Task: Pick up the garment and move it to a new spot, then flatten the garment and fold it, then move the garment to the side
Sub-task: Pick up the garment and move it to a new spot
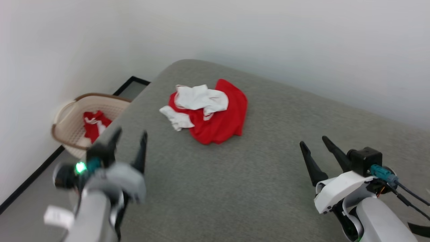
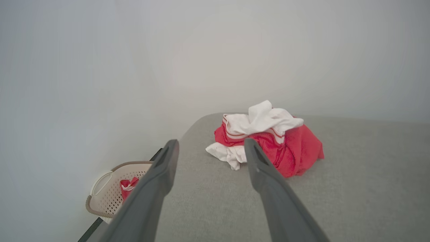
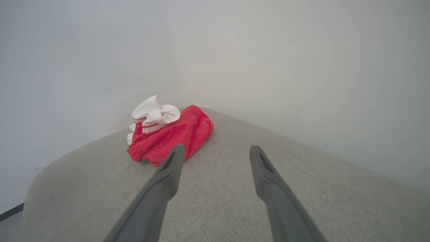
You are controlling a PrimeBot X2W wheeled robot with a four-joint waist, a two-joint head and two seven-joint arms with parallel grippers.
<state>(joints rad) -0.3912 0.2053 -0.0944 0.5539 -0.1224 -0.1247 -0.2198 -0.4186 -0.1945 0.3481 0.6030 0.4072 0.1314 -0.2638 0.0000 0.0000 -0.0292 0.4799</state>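
Head view puts the crumpled red jersey (image 1: 220, 122) on the grey padded surface (image 1: 235, 188), well ahead of my left gripper (image 1: 131, 133) and right gripper (image 1: 313, 141), both spread wide and empty; pinching only a loose white sleeve (image 1: 198, 97) risks dragging it tangled.

You have soft, even, bright light in every view, shadows faint, your left gripper (image 1: 131, 132) smeared by blur in the head view, wrist-view edges bowed

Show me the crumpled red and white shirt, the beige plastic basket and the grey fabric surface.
crumpled red and white shirt (image 1: 221, 124), head view, red body cloth.
beige plastic basket (image 1: 71, 118), head view, pale inner wall.
grey fabric surface (image 1: 235, 188), head view, bare middle.
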